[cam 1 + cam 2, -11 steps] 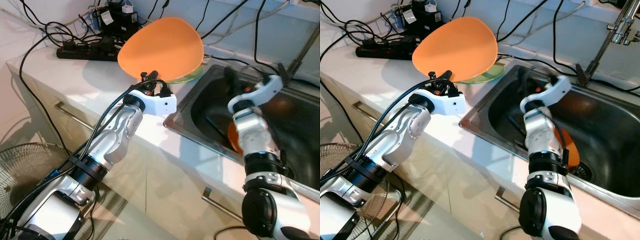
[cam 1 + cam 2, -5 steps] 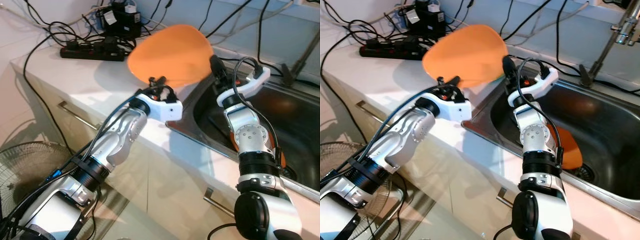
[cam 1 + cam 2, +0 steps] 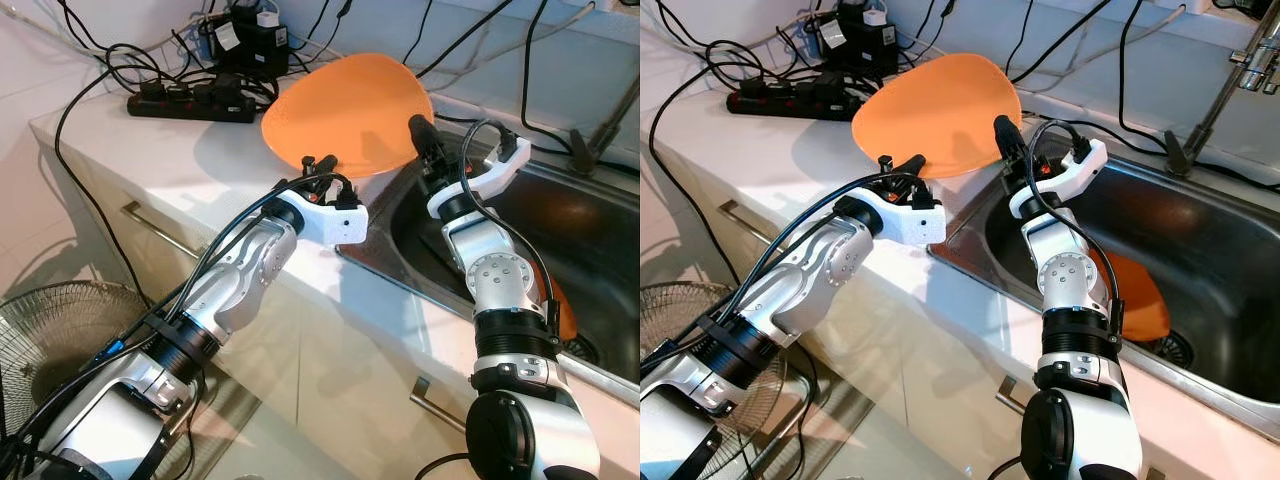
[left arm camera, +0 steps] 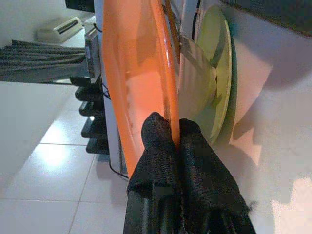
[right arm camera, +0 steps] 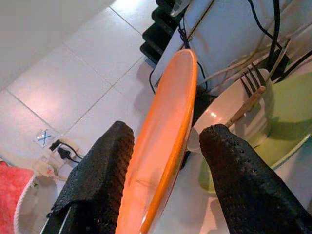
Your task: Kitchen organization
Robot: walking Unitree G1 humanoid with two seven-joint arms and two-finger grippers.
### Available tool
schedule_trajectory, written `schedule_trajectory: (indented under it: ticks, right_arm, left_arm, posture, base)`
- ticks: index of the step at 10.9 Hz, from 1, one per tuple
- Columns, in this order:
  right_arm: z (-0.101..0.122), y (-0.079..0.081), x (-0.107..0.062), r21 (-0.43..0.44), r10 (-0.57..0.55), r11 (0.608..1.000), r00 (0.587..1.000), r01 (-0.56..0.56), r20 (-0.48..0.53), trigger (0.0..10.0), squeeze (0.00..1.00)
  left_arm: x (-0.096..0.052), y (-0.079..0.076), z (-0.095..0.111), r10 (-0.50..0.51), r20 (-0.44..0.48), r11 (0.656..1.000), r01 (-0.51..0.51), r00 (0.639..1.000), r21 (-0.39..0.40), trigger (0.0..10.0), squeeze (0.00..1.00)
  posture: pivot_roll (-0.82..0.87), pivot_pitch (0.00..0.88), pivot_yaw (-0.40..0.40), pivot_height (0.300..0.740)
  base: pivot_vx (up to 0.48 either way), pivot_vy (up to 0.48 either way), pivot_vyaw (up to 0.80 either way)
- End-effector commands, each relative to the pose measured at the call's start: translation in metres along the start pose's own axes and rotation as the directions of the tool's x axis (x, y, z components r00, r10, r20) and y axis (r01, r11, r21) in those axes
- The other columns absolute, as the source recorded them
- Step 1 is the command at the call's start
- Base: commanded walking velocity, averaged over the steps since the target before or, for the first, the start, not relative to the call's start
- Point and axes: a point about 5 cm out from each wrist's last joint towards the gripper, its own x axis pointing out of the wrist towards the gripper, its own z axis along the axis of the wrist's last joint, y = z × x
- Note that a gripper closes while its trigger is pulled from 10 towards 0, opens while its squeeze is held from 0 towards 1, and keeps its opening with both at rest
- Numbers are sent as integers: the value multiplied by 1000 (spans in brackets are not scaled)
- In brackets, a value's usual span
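Note:
A large orange plate is held tilted above the white counter, near the sink's left corner. My left gripper is shut on the plate's lower rim. My right gripper is open at the plate's right rim, one black finger on each side of the edge, and I cannot tell whether the fingers touch it. Behind the plate a green plate lies on the counter with a white bowl and a fork on it. A second orange plate lies in the steel sink.
A black power strip with many cables sits at the back left of the counter. The faucet stands behind the sink. A floor fan is beside the cabinet, below my left arm. Drawer handles run along the cabinet front.
My right gripper has moved left from above the sink and come to the orange plate's right rim. The left gripper has kept hold of the plate, shifting it slightly right and lower.

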Motion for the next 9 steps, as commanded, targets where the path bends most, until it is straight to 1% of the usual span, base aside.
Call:
schedule_trajectory:
  ticks: [1,4,5,6,9]
  right_arm:
    - [0,5,0,1,26,1000,1000,-26,-2,10000,0]
    - [-4,5,-1,-2,24,1000,999,-24,-22,10000,0]
    - [-5,5,-1,0,26,1000,999,-26,-23,8824,0]
    - [-6,6,-1,0,29,1000,999,-29,-24,0,0]
    - [-6,4,-2,-5,25,1000,999,-25,-28,0,0]
  left_arm:
    - [4,18,8,66,42,997,-67,997,25,10000,0]
    - [5,19,9,77,49,997,-78,996,29,10000,0]
    - [5,19,8,77,48,996,-78,996,31,10000,0]
    - [5,20,8,79,47,996,-81,996,30,10000,0]
    - [5,20,6,87,38,995,-89,995,41,10000,0]
  posture:
    - [220,7,-19,740]
    - [220,9,-19,740]
    - [220,8,-18,740]
    - [221,8,-18,740]
    - [219,9,-18,740]
  base:
    - [0,0,0]
    - [0,0,0]
    - [0,0,0]
    - [0,0,0]
    - [0,0,0]
